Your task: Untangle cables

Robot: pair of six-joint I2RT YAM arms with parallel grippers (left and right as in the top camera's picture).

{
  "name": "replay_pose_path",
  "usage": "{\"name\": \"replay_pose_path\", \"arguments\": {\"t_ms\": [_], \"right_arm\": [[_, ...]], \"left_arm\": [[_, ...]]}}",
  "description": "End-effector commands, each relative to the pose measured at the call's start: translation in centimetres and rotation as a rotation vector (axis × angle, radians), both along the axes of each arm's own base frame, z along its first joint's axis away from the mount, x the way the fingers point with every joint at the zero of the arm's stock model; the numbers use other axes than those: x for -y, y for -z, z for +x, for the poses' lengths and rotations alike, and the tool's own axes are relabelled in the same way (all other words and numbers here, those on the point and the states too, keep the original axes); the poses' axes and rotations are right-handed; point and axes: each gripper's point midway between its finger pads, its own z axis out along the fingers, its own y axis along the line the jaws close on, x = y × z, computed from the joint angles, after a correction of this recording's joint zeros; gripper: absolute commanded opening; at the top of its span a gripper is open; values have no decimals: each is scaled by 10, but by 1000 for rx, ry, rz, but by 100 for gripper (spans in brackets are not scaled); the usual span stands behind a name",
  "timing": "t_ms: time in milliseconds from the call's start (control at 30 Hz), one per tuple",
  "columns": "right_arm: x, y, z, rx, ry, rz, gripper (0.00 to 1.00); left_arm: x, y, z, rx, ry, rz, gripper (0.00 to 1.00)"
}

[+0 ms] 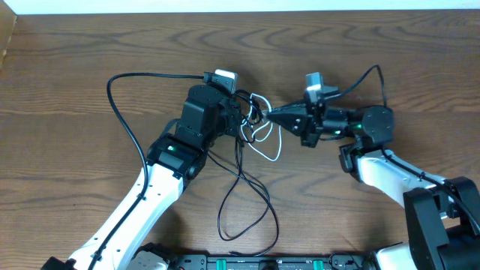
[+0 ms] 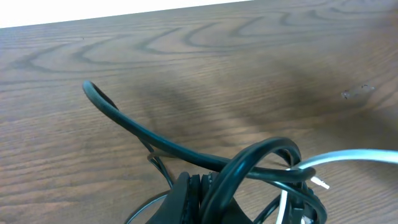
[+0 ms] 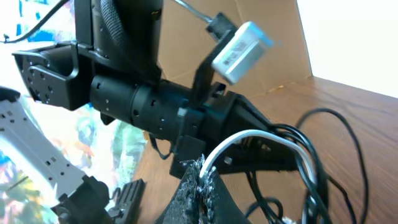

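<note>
The cables form a tangle at the table's centre: black cords and one white cable looped together. My left gripper is shut on a black cable in the knot; the white cable and a small plug end show beside it in the left wrist view. My right gripper faces it from the right, shut on the white cable, which runs out of its fingertips in the right wrist view. Black loops trail toward the front edge.
A black lead arcs from the left arm's wrist camera across the left of the table. The right arm's lead loops behind it. The left arm's body fills the right wrist view.
</note>
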Motion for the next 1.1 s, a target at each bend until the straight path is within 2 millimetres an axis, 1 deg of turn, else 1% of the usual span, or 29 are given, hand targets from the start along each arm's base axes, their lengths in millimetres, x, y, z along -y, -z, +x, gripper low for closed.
{"name": "replay_pose_path", "arguments": {"t_ms": [0, 100, 200, 267, 433, 600, 700, 800, 867, 933, 1000, 1067], "right_arm": [[12, 1, 0, -71, -25, -14, 1], [21, 4, -1, -95, -42, -31, 1], [26, 6, -2, -93, -53, -44, 1], [28, 6, -1, -96, -51, -44, 1], [28, 6, -1, -96, -49, -44, 1], [29, 6, 0, -97, -47, -44, 1], [34, 7, 3, -126, -33, -42, 1], [39, 8, 6, -138, -21, -42, 1], [40, 9, 6, -145, -17, -42, 1], [40, 9, 6, -146, -16, -42, 1], [40, 9, 6, -148, -16, -42, 1], [40, 9, 8, -150, -9, -39, 1]], "left_arm": [[-5, -11, 4, 29, -22, 21, 7], [-18, -5, 4, 15, -78, 71, 8], [-39, 2, 4, 5, -166, 151, 8], [-55, 4, 4, 3, -235, 212, 8], [-81, 8, 0, -4, -338, 319, 8], [-103, 19, -5, -31, -403, 393, 8], [-121, 29, -6, -60, -447, 416, 7], [-136, 33, -4, -83, -484, 421, 8], [-140, 34, -3, -91, -504, 395, 8], [-137, 36, -1, -102, -493, 349, 8], [-126, 38, 1, -112, -443, 300, 8], [-108, 38, 4, -116, -371, 230, 8]]}}
